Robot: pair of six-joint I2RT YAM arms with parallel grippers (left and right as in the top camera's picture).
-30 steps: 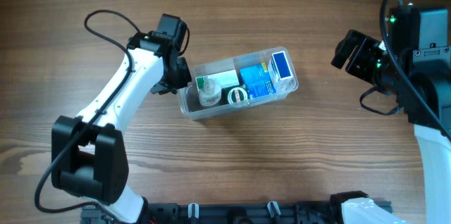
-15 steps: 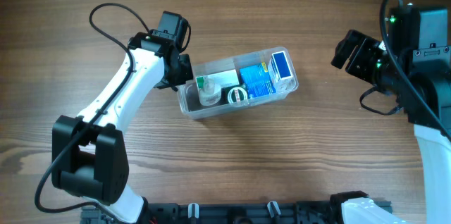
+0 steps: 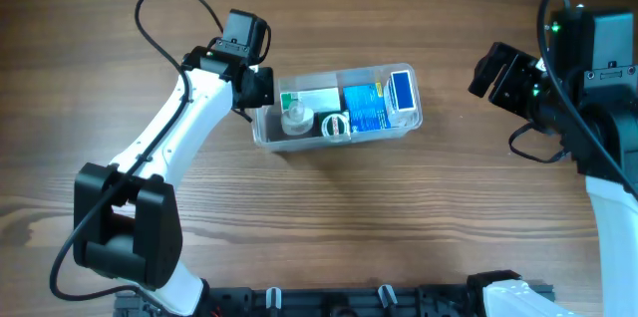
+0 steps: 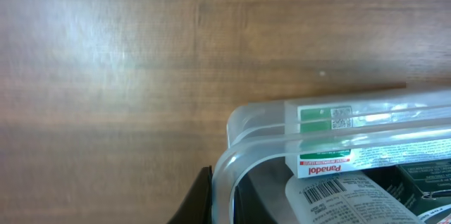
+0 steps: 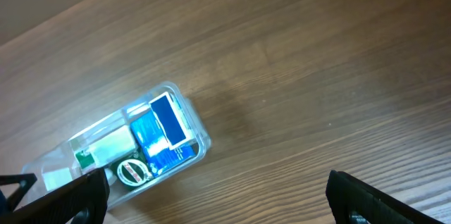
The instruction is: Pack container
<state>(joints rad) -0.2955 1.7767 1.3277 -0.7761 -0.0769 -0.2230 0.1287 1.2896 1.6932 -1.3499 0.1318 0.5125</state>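
The clear plastic container (image 3: 411, 118) lies mid-table, holding a white-green Panadol box (image 3: 307, 101), a small clear bottle (image 3: 295, 118), a green box with a round white emblem (image 3: 335, 128), and blue boxes (image 3: 365, 108). My left gripper (image 3: 256, 88) is shut on the container's left end wall; in the left wrist view its fingers (image 4: 220, 199) pinch the rim (image 4: 243, 157). My right gripper (image 3: 495, 70) is open and empty, held above the table far right of the container; its wide-spread fingertips (image 5: 218, 196) frame the container (image 5: 201, 139) from afar.
Bare wooden tabletop (image 3: 399, 217) surrounds the container. The left arm's black cable (image 3: 164, 3) loops over the table at back left. The right arm's forearm, wrist and cables (image 3: 598, 88) stand at the right edge.
My left gripper has swung the container's left end toward the back, turning the container clockwise until it lies nearly level. The right arm has not moved.
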